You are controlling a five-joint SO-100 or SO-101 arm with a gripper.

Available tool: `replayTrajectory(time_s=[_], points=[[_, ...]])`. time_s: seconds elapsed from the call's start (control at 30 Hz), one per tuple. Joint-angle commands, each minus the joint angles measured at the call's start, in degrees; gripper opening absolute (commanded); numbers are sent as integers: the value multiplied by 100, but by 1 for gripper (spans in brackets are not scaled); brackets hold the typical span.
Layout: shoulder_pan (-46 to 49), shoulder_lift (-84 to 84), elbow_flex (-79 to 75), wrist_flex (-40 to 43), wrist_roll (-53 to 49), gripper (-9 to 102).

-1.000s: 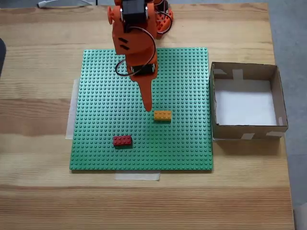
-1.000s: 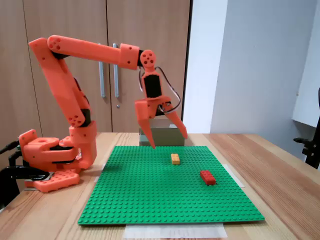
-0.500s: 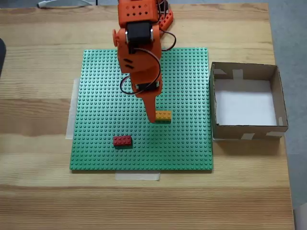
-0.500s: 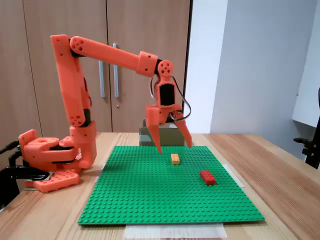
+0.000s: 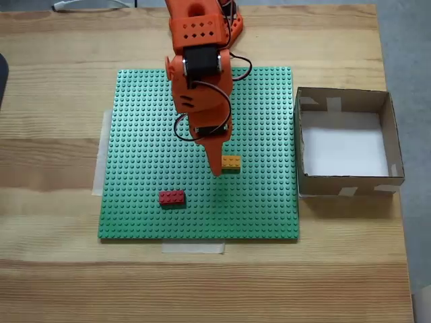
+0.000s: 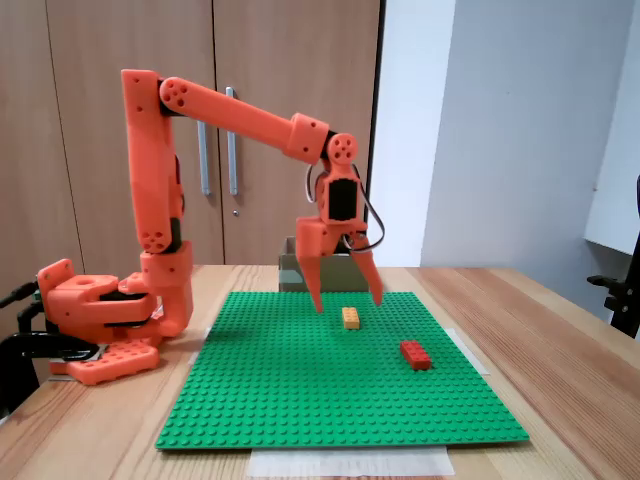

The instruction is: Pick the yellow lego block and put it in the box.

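A fixed view shows the jaws spread above the yellow lego block point(image 6: 351, 318); another shows the box point(image 5: 347, 183).

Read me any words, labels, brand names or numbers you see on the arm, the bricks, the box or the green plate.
None: no readable text on the arm, yellow brick, red brick, box or green plate. The stud tops are too small to make out any lettering.
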Motion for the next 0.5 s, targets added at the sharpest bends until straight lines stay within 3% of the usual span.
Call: replayTrajectory(time_s=[0.0,0.47], points=[[-62,-26,-229,-70,53,39],[-202,-527,-475,-141,-211,39]])
